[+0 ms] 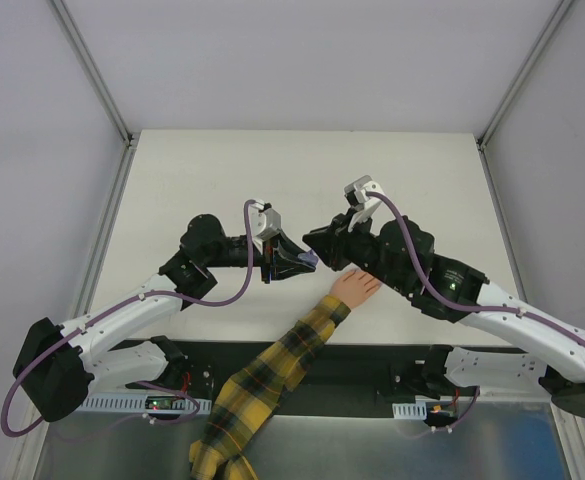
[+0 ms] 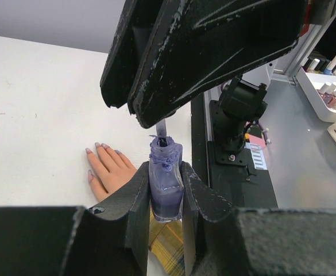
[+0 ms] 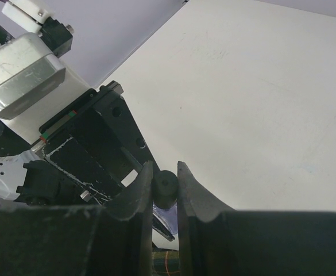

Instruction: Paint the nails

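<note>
A small purple bottle (image 2: 166, 192) stands upright between the fingers of my left gripper (image 2: 166, 172), which is shut on it. Right above it my right gripper (image 3: 165, 172) is shut on the dark cap (image 3: 165, 188), and the brush stem (image 2: 161, 127) reaches down into the bottle's neck. In the top view the two grippers meet at the table's middle, left (image 1: 290, 262) and right (image 1: 324, 252). A peach hand (image 1: 357, 287) in a yellow-and-black plaid sleeve (image 1: 272, 375) lies flat just below the grippers. Its nails (image 2: 89, 151) show pale pinkish-purple.
A white tray of polish bottles (image 2: 328, 86) stands off the table to the right in the left wrist view. The black arm base mount (image 2: 236, 126) sits at the table's near edge. The white table (image 1: 302, 170) stretches beyond the grippers.
</note>
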